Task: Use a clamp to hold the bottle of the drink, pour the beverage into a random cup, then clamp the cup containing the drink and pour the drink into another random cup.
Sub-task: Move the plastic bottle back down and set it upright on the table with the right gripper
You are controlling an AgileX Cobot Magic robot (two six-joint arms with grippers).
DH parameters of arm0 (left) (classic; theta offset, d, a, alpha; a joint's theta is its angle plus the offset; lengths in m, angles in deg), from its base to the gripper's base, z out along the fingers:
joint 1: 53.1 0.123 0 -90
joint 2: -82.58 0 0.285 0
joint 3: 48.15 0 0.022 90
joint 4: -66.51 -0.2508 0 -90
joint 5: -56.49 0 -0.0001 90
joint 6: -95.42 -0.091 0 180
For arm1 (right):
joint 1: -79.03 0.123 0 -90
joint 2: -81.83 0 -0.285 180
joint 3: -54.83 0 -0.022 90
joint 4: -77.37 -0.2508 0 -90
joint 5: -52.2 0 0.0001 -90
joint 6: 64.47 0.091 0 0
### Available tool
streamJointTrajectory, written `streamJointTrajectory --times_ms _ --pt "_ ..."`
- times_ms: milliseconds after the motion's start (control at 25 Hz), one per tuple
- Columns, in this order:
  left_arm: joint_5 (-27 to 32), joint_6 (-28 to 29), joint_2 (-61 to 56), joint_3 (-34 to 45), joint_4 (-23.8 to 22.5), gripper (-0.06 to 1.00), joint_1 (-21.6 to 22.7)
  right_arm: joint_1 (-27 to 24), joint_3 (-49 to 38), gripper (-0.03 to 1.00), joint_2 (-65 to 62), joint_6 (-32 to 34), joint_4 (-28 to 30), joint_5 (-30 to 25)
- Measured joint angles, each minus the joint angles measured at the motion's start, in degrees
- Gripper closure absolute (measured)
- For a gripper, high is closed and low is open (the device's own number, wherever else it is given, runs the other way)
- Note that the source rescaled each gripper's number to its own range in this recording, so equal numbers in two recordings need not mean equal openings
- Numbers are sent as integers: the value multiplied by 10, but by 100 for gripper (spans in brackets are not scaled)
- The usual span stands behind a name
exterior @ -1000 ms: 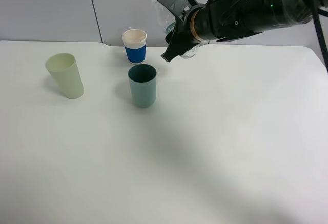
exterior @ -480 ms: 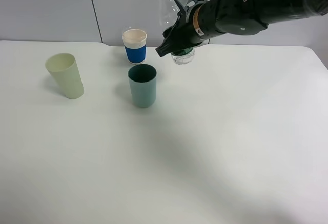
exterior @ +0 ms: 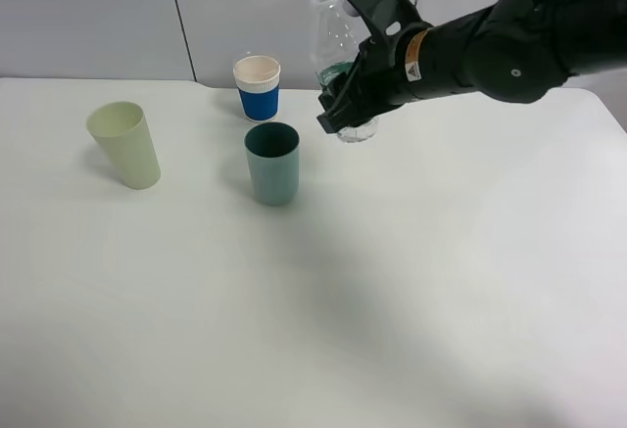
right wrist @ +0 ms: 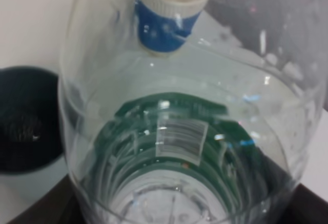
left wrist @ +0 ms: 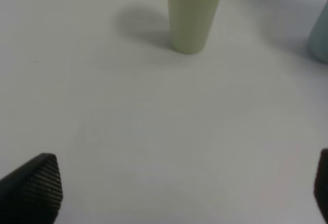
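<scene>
Over the white surface (exterior: 441, 281), near its far edge, the right gripper (exterior: 343, 113) pinches the clear bottle (exterior: 333, 46) roughly upright, neck up, with the dark teal cup (exterior: 272, 164) just beside it toward the left edge and slightly nearer the front.

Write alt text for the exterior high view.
The right gripper holds a clear plastic bottle roughly upright near the back of a white table. To its left stand three cups: a blue paper cup at the back, a teal cup in front of it, and a pale green cup farthest left.
</scene>
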Motion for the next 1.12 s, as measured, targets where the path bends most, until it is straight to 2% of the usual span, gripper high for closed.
streamJointTrajectory --times_ms 120,240,560,920,1120 --pt "0 0 0 0 0 -6 0 -17 -40 97 -12 -62 -51 56" --pt "0 0 0 0 0 -6 0 -40 -77 97 -15 -83 -82 109" --pt "0 0 0 0 0 -6 0 -92 -175 97 -15 -88 -129 300" --pt "0 0 0 0 0 -6 0 -96 -192 97 50 -88 -147 408" --pt "0 0 0 0 0 -6 0 -96 -191 97 128 -88 -160 526"
